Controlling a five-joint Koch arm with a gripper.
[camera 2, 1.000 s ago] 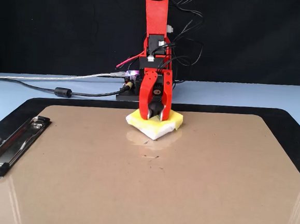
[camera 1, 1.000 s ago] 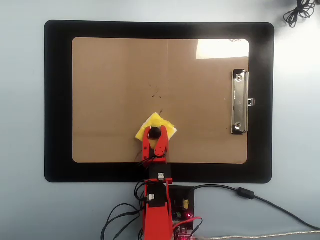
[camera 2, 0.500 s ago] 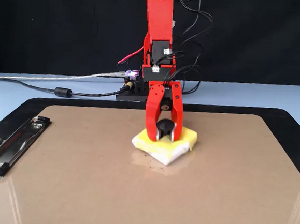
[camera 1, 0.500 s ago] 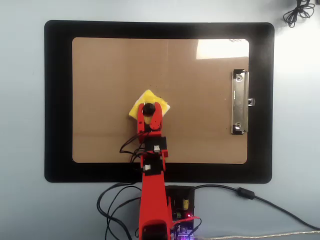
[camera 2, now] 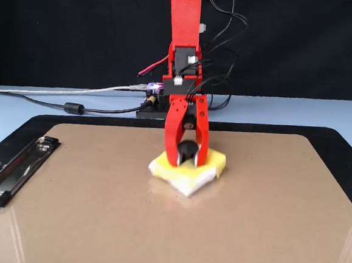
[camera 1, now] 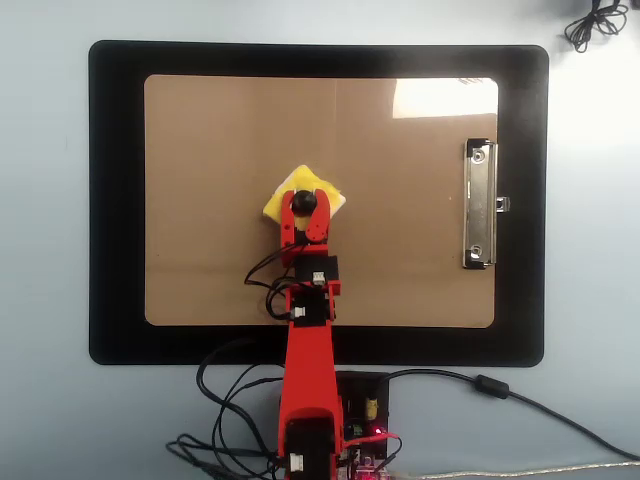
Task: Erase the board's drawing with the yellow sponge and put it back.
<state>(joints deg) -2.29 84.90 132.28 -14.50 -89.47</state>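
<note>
- The board (camera 1: 220, 180) is a glossy brown rectangle with rounded corners, its long axis running left to right in the overhead view, lying flat on a larger matte black mat (camera 1: 115, 200).
- A silver metal clip (camera 1: 479, 204) sits on the board's right short edge in the overhead view.
- The yellow sponge (camera 1: 282, 195) is a small soft square with a white layer (camera 2: 187, 184) underneath, turned so its corners point like a diamond, resting flat on the board well left of the clip, near the board's middle.
- The red plastic gripper (camera 2: 186, 163) has its jaws closed snugly around the round black knob (camera 2: 187, 149) on the sponge.
- The drawing cannot be made out.
</note>
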